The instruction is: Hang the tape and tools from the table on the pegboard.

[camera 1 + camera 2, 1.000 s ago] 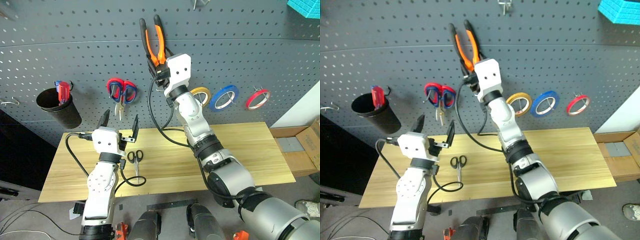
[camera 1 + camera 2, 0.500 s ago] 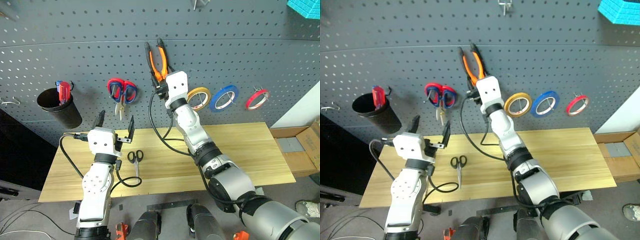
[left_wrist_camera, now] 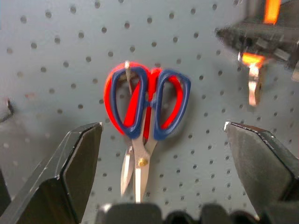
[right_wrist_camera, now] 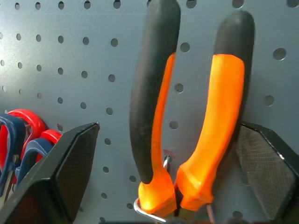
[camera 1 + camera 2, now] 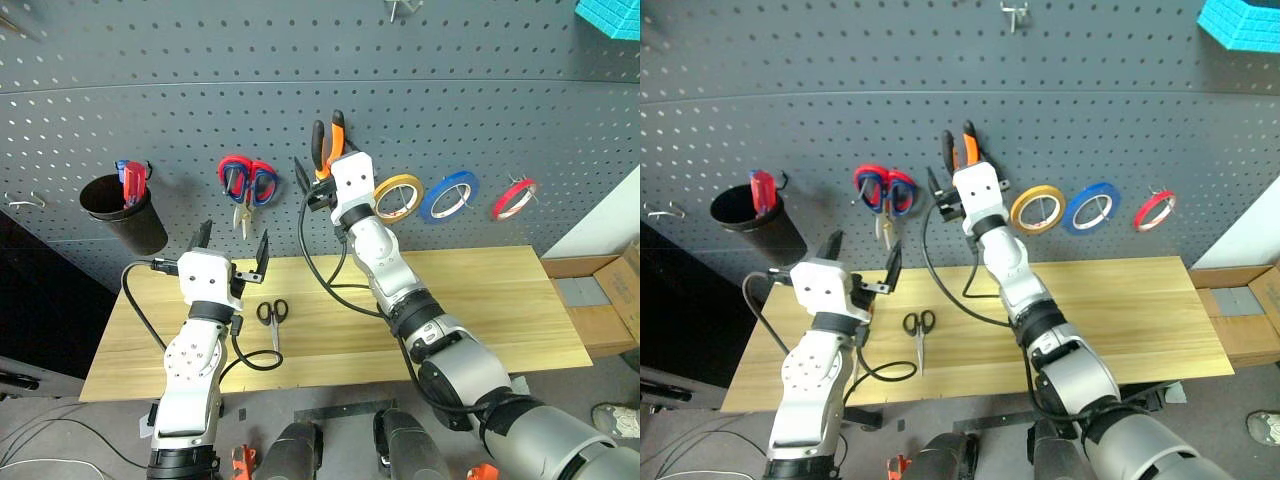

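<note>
Whereas 1 second ago the right gripper (image 4: 163, 154) held the pliers (image 5: 328, 146) high on the pegboard (image 5: 480, 110), it has since come down, and its 2 black fingers now stand spread wide on either side of the handles, no longer clamped. The pliers sit lower than before, handles up, nose down at a wire hook (image 4: 150, 212) on the board; the right wrist view shows the hook's loop at the base of the handles. Their 2 handles are orange with black ends, slightly splayed.

The left gripper (image 5: 234, 253) is still open, fingers wide, empty, held above the table (image 5: 500, 300) and facing the red-and-blue scissors (image 3: 145, 116) that hang on the board. It has not shifted noticeably.

The small black-handled scissors (image 5: 270, 318) lie flat on the table near the left arm, unchanged. The red tape (image 5: 515, 198) hangs on the board at the right, beside the blue roll (image 5: 447, 195) and yellow roll (image 5: 398, 195). A black cup (image 5: 125, 213) on the board holds a red-handled tool (image 5: 130, 182).
</note>
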Robot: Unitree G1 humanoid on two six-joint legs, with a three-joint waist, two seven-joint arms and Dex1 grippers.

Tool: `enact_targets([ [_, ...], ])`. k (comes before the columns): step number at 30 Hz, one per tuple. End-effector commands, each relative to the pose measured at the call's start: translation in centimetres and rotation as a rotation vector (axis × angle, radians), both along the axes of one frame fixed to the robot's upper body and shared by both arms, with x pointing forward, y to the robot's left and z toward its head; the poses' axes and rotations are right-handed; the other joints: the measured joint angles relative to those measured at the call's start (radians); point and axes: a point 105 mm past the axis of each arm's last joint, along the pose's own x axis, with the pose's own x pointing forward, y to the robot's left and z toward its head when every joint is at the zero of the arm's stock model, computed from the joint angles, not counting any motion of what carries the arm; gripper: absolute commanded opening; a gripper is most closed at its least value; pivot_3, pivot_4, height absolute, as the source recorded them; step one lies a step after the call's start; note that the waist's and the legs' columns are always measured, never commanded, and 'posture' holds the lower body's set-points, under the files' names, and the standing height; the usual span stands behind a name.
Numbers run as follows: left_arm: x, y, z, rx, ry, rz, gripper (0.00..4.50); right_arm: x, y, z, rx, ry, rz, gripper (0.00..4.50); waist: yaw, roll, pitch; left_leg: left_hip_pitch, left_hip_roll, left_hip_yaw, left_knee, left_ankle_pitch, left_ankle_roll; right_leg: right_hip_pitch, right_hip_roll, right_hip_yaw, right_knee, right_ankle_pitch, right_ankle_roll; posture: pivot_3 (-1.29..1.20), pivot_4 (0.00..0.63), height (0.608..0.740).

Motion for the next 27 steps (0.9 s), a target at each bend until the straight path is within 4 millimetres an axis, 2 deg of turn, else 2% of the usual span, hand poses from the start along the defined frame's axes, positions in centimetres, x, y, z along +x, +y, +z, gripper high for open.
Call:
enact_targets([
  [1,0.5,0.3,-1.3,-0.007,0.116,-0.012,4.50,-1.7,0.7,0.1,0.013,0.009,0.089,4.48,-0.001,0.000,-0.001,0.000,0.000,0.000,0.000,0.000,0.000,0.000,0.000,0.000,0.000,0.000,0.000,0.03,0.188,0.740],
  [4,0.6,0.4,-2.8,-0.026,0.222,-0.036,4.50,-3.2,0.2,-0.9,-0.061,0.062,0.195,4.48,-0.004,0.000,-0.001,-0.001,0.000,0.000,-0.001,0.000,0.000,-0.002,0.000,0.000,-0.001,0.000,0.000,0.01,0.193,0.740],
  [8,0.7,0.5,-4.7,-0.057,0.373,-0.069,4.50,-5.0,-2.3,-2.2,-0.152,0.152,0.272,4.48,-0.005,0.000,0.000,-0.002,0.001,0.000,-0.002,0.000,0.000,-0.002,0.000,-0.001,-0.003,0.000,0.000,-0.01,0.200,0.740],
  [11,0.7,0.7,-5.7,-0.099,0.460,-0.079,4.50,-7.5,-3.8,-3.6,-0.313,0.200,0.397,4.48,-0.004,0.000,0.000,-0.002,0.001,0.000,-0.002,-0.001,0.001,-0.001,0.000,-0.002,-0.003,0.000,0.000,-0.03,0.207,0.740],
  [18,0.4,1.4,-5.8,-0.172,0.503,-0.028,4.50,-11.7,-4.6,-5.6,-0.482,0.346,0.631,4.48,-0.015,0.000,0.000,0.000,0.002,0.001,-0.002,-0.001,0.001,-0.001,0.000,-0.002,-0.003,0.000,0.000,-0.04,0.212,0.740],
  [21,-0.7,1.7,-8.1,-0.167,0.642,0.054,4.50,-15.3,-5.1,-8.3,-0.612,0.474,0.830,4.48,-0.007,0.000,0.000,-0.001,0.002,0.001,-0.002,-0.001,0.001,0.000,-0.001,-0.002,-0.005,0.000,0.000,-0.04,0.217,0.740],
  [22,-1.4,1.5,-9.3,-0.168,0.707,0.077,4.50,-15.6,-5.5,-9.6,-0.667,0.519,0.837,4.48,-0.006,0.000,0.000,-0.002,0.002,0.000,-0.002,-0.002,0.001,0.000,-0.001,-0.002,-0.006,0.000,0.000,-0.04,0.217,0.740],
  [24,-2.2,0.9,-10.5,-0.186,0.761,0.085,4.50,-15.5,-5.8,-11.1,-0.746,0.552,0.814,4.48,-0.006,0.000,0.000,-0.002,0.002,0.001,-0.002,-0.002,0.002,0.001,-0.001,-0.002,-0.006,-0.001,0.001,-0.04,0.219,0.740],
  [27,-2.8,1.1,-12.5,-0.159,0.867,0.163,4.50,-15.2,-5.3,-11.4,-0.749,0.545,0.807,4.48,-0.003,-0.001,0.000,-0.002,0.002,0.000,-0.001,-0.004,0.005,0.001,-0.001,-0.002,-0.005,-0.001,0.001,-0.04,0.217,0.740],
])
